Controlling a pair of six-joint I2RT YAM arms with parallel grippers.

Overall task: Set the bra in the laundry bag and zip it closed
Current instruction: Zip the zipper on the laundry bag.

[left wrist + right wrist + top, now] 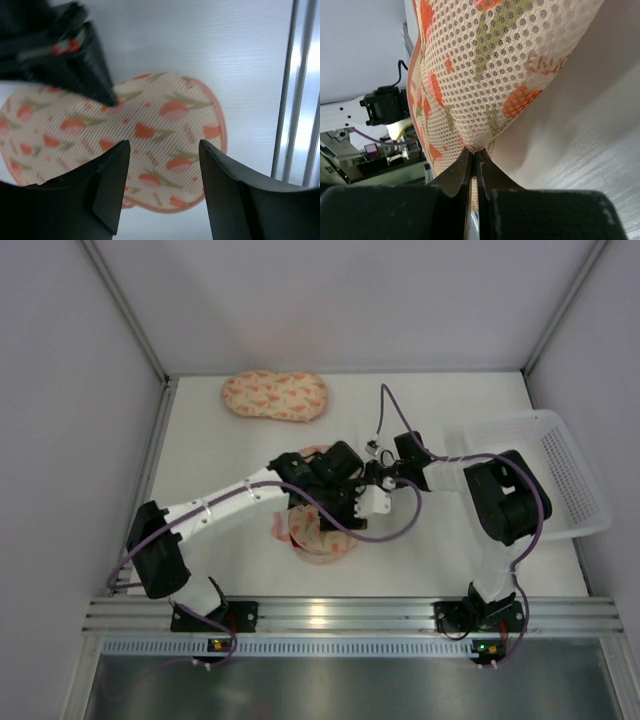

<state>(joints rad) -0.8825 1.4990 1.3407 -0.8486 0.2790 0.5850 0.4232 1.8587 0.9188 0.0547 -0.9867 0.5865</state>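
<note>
The laundry bag point(322, 540) lies on the table point(450, 550) beneath both wrists. A second, identical pouch point(275, 395) is seen well beyond the bag toward the back wall, and a white mesh basket point(575, 475) off to the bag's right. The bra is seen only as a dark red bit at the bag's left edge. Whether it is already inside the bag cannot be told, as much of the bag is covered by the arms from above.

The right gripper point(473, 152) is shown with its jaws pressed together, pinching the bag at its seam. The zip pull may be what is gripped there, but the pull itself cannot be made out. The left gripper point(164, 146) is held above the bag's patterned top, with its jaws spread and nothing between them.

The step in hand is judged to be the zipping. For it to be done well, the bag should be pinned down by the left gripper close to the pinch, so that the fabric is kept taut and not dragged along. The pull should be drawn low and steadily along the curve of the seam, and the pinch watched for slipping.
</note>
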